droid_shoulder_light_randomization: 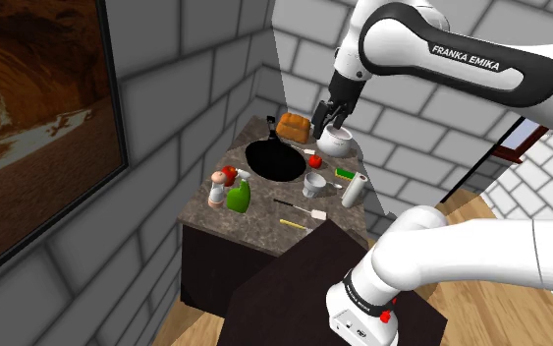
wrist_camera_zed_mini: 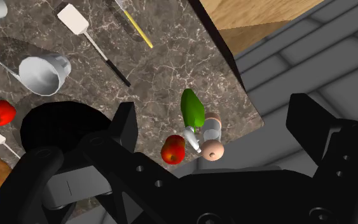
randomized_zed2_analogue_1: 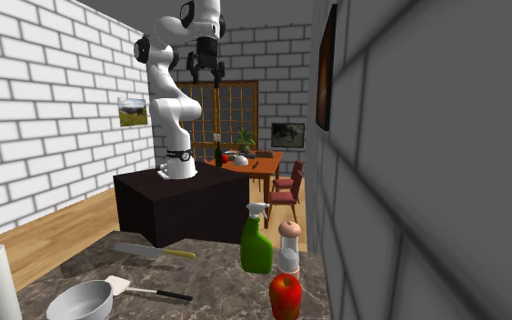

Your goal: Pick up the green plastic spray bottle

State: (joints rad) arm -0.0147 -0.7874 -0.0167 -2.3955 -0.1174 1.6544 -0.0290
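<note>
The green spray bottle (droid_shoulder_light_randomization: 238, 195) with a white trigger head stands upright near the counter's corner at the shoulder view's left, close to the wall. In the second exterior view the bottle (randomized_zed2_analogue_1: 256, 241) stands beside a pale shaker (randomized_zed2_analogue_1: 288, 247) and a red apple (randomized_zed2_analogue_1: 286, 295). My gripper (droid_shoulder_light_randomization: 328, 113) hangs high above my stand, open and holding nothing. The second exterior view shows the gripper (randomized_zed2_analogue_1: 205, 65) well above the stand, fingers apart. In the wrist view the bottle (wrist_camera_zed_mini: 192, 109) lies far below, between the spread fingers (wrist_camera_zed_mini: 126, 121), untouched.
On the marble counter (droid_shoulder_light_randomization: 264, 211) are a black pan (droid_shoulder_light_randomization: 274, 159), bread (droid_shoulder_light_randomization: 293, 126), a white kettle (droid_shoulder_light_randomization: 335, 141), a metal cup (droid_shoulder_light_randomization: 315, 185), a paper towel roll (droid_shoulder_light_randomization: 354, 190), a spatula (droid_shoulder_light_randomization: 304, 208) and a yellow-handled knife (droid_shoulder_light_randomization: 294, 225). A brick wall borders the bottle's side.
</note>
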